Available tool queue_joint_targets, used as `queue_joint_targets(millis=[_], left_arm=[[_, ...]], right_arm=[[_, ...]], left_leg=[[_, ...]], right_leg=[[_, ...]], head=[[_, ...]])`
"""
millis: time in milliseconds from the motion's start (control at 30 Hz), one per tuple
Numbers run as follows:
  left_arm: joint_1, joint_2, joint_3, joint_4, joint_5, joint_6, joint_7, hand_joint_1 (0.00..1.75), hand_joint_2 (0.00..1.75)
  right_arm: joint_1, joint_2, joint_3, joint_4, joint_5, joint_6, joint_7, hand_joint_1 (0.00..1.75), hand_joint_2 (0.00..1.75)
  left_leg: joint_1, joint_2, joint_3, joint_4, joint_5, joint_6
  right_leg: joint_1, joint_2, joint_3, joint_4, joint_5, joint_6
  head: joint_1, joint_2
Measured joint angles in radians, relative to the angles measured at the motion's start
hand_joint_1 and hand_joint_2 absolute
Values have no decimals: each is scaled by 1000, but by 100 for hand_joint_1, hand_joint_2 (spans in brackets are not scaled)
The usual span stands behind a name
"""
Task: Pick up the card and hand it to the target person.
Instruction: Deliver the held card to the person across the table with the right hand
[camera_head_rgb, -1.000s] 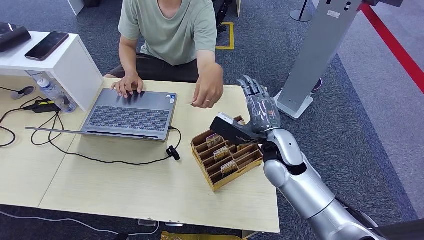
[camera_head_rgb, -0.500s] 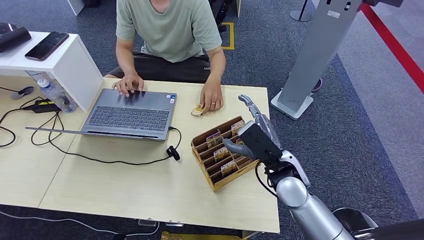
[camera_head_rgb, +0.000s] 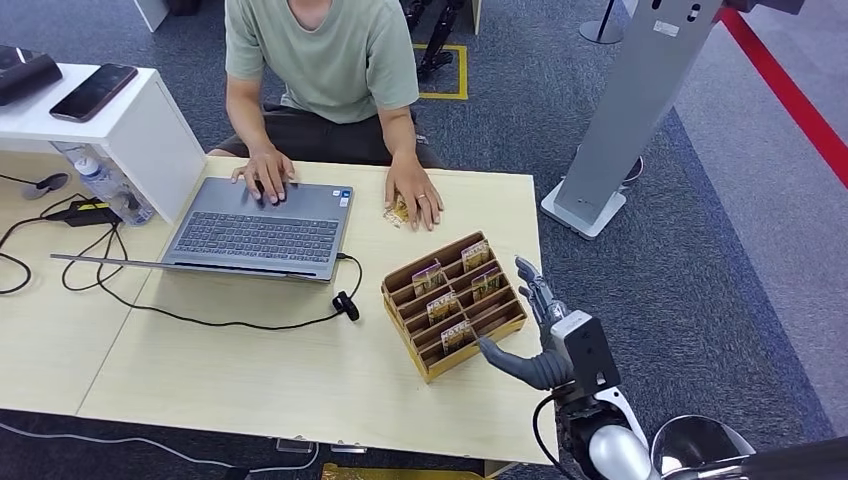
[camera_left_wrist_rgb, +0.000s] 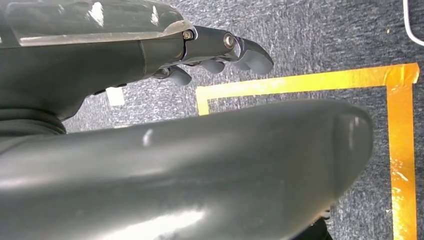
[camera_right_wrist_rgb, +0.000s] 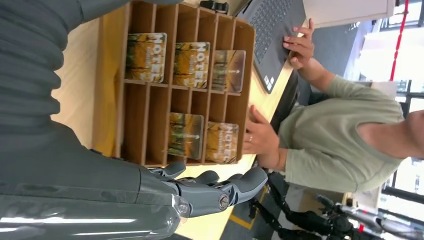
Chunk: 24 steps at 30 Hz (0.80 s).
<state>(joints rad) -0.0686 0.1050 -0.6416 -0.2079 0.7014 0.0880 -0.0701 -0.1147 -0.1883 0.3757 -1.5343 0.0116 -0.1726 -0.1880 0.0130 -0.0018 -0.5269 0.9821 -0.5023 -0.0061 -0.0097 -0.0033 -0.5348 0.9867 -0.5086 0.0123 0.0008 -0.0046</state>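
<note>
Your right robot hand (camera_head_rgb: 545, 330) hung empty, fingers apart, beside the card rack (camera_head_rgb: 453, 303) at the bench (camera_head_rgb: 250, 370) edge. The card (camera_head_rgb: 397, 212) lay under the person's hand (camera_head_rgb: 414, 192). You judged delivery done: lower slowly, clear of the rack.

My right hand (camera_head_rgb: 545, 335) sits low at the near right, palm turned sideways, thumb jutting left, fingers (camera_head_rgb: 535, 285) apart and stretched forward, holding nothing. My left hand (camera_left_wrist_rgb: 165, 125) hangs down, its fingers (camera_left_wrist_rgb: 235, 50) loosely curled at the tips and empty, thumb lying straight
</note>
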Motion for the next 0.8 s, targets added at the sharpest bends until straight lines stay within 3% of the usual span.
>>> queue_joint_targets(millis=[800], left_arm=[[-1,0,0,0,15,0,-14,0,0]], right_arm=[[94,10,-76,-15,30,0,-18,0,175]], left_leg=[[0,0,0,0,0,0]], right_leg=[[0,0,0,0,0,0]], head=[[1,0]])
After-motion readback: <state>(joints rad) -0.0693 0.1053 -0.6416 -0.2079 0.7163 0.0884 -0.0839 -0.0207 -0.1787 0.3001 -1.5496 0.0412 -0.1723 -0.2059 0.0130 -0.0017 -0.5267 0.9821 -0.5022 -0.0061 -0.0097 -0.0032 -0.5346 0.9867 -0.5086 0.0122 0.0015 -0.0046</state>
